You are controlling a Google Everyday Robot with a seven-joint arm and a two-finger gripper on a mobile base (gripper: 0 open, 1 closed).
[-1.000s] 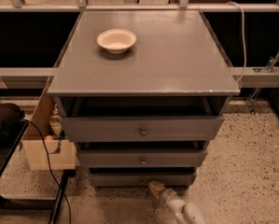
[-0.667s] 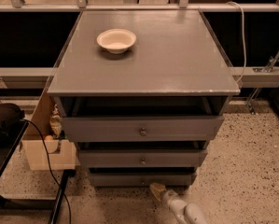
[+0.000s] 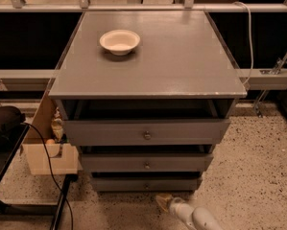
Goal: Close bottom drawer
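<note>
The grey cabinet has three drawers, all pulled out a little. The bottom drawer is the lowest one, a flat grey front with a small round knob and a dark gap above it. My gripper is low at the bottom of the camera view, on the end of the white arm. It sits just in front of the bottom drawer's front, slightly right of the knob, close to the floor. I cannot tell whether it touches the front.
The middle drawer and the top drawer jut out above. A white bowl sits on the cabinet top. A cardboard box and a black stand with a cable are at the left. Speckled floor lies at the right.
</note>
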